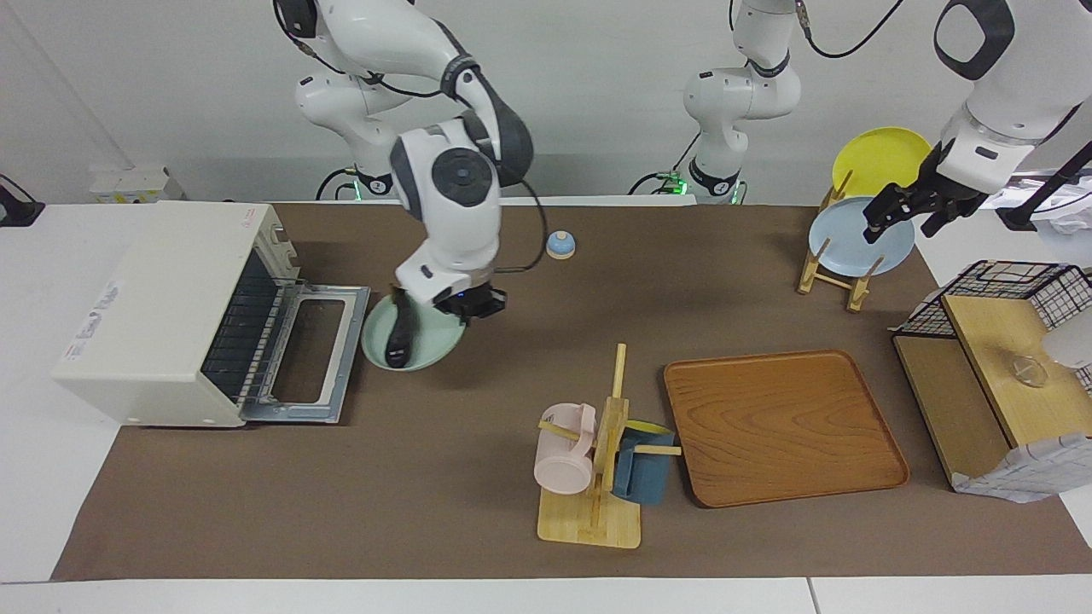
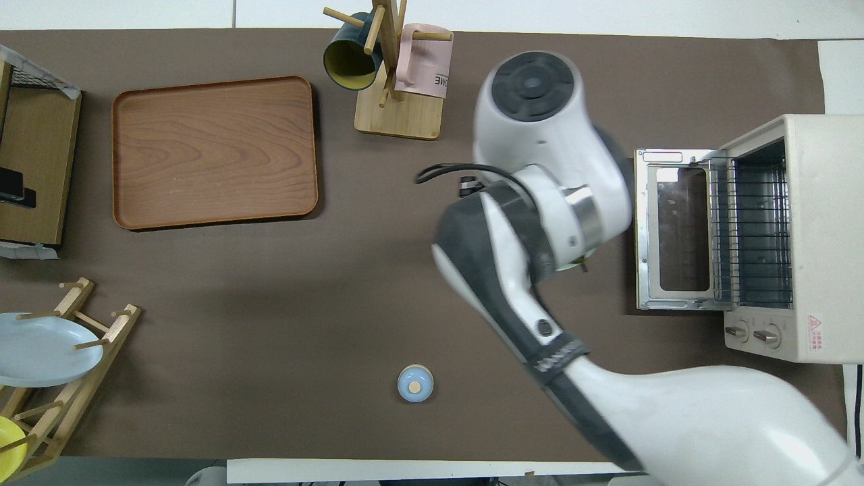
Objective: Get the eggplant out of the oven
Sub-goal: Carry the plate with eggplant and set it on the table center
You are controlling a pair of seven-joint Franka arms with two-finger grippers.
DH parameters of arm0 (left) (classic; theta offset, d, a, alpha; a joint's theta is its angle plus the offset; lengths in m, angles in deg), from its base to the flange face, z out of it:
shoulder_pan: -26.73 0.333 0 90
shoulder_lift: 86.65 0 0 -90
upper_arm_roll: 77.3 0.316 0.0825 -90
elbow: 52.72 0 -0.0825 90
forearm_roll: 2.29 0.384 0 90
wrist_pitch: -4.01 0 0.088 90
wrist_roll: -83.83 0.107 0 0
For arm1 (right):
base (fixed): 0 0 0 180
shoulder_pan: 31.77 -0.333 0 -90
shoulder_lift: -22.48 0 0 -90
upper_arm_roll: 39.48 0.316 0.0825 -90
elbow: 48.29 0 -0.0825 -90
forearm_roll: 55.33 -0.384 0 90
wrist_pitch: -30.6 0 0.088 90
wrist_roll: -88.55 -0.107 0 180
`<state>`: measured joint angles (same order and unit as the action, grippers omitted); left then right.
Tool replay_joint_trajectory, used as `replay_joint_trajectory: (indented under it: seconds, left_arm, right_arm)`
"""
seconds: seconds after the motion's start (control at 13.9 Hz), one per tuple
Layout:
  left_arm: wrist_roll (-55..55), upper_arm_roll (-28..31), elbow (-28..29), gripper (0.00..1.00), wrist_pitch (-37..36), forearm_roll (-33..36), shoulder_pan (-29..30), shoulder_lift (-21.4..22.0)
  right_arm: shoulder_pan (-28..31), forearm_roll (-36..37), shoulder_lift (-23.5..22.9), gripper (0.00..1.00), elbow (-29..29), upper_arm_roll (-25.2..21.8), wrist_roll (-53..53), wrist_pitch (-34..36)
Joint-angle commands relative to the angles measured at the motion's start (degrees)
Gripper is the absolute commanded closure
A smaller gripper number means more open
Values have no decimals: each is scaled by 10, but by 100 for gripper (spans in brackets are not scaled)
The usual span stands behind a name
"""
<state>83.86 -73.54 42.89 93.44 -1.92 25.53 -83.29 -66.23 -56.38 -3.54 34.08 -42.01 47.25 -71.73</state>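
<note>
The cream-white oven [image 1: 162, 307] stands at the right arm's end of the table with its glass door [image 1: 317, 354] folded down flat. Its rack [image 2: 752, 229] is bare in the overhead view. The dark purple eggplant [image 1: 398, 334] lies on a pale green plate [image 1: 426, 348] held up in the air, just in front of the open door. My right gripper [image 1: 411, 300] is closed on the rim of the plate. In the overhead view the right arm hides the plate and the eggplant. My left gripper [image 1: 903, 223] waits, open and empty, high up beside the plate rack.
A wooden plate rack [image 1: 832, 273] holds a light blue plate [image 1: 840, 243] and a yellow plate [image 1: 879, 158]. A wooden tray [image 1: 781, 426], a mug tree [image 1: 601, 477] with a pink and a blue mug, a small blue-topped bell [image 1: 560, 246] and a wire basket [image 1: 1024, 290] stand on the mat.
</note>
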Motion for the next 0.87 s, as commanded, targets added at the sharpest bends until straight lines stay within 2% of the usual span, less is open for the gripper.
replay_joint_trajectory:
  seconds: [0.0, 0.14, 0.22, 0.29, 0.36, 0.43, 0.58, 0.65, 0.79]
  left_arm:
    - [8, -6, -2, 0, -13, -1, 22, 2]
    - [7, -5, 8, 0, -8, -1, 23, 5]
    - [8, -5, 13, 0, -7, -1, 27, 9]
    - [8, -5, 16, 0, -7, -1, 28, 11]
    - [8, -5, 23, 0, -4, -1, 30, 12]
    - [6, -6, 35, 0, 8, -1, 36, 18]
    - [-12, -11, 98, 0, 73, -1, 27, 42]
    - [-54, -16, 143, 0, 130, -1, 1, 49]
    - [-158, -16, 194, 0, 209, -1, -75, 39]
  right_arm:
    - [-54, -33, -127, 99, -122, -4, -118, -49]
    - [-68, -39, -146, 93, -118, 6, -160, -119]
    - [-68, -52, -147, 87, -110, 13, -179, -164]
    - [-65, -62, -147, 76, -104, 15, -184, -167]
    - [-56, -65, -147, 69, -115, 17, -182, -136]
    - [-47, -68, -147, 60, -151, 16, -181, -111]
    - [-13, -59, -110, 57, -162, 13, -114, -21]
    - [11, -53, -81, 57, -151, 12, -44, 15]
    - [69, -50, -6, 57, -60, 10, 41, 49]
